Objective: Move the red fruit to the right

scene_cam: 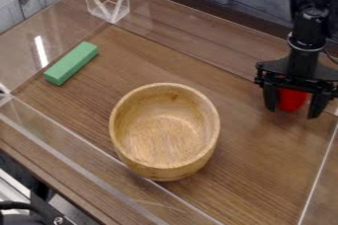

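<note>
Looking down the bench [251, 160], I see my end effector [295, 102] at the right side, pointing straight down with its black fingers [268, 99] spread apart. The red fruit [294, 99] sits between them on the wood, near the right edge of the clear-walled tray; I cannot tell whether either finger touches it. A wooden bowl [164, 129] stands near the middle, well apart from the fruit. A green block [71, 62] lies at the far left.

bowl [165, 130] at table [251, 180] centre, block [70, 62] far left, fruit [294, 99] far right
</note>
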You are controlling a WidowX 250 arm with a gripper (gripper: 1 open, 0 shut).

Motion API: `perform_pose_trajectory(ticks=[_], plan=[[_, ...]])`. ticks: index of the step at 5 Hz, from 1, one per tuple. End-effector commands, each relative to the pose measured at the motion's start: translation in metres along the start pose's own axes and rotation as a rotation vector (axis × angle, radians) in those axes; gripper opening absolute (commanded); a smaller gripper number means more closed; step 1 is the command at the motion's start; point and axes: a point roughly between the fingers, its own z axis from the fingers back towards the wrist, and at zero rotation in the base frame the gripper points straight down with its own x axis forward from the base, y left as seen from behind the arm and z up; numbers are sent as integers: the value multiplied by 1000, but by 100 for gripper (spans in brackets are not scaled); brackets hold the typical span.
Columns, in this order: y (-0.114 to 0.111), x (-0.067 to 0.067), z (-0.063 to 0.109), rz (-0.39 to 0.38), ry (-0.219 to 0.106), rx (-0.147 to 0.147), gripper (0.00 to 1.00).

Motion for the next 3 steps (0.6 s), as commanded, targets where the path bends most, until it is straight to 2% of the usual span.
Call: perform_pose_trajectory(ticks=[1, 3], plan=[[-1, 16, 28, 34, -83, -45, 100], [7, 12, 45, 25, -65, -57, 100]])
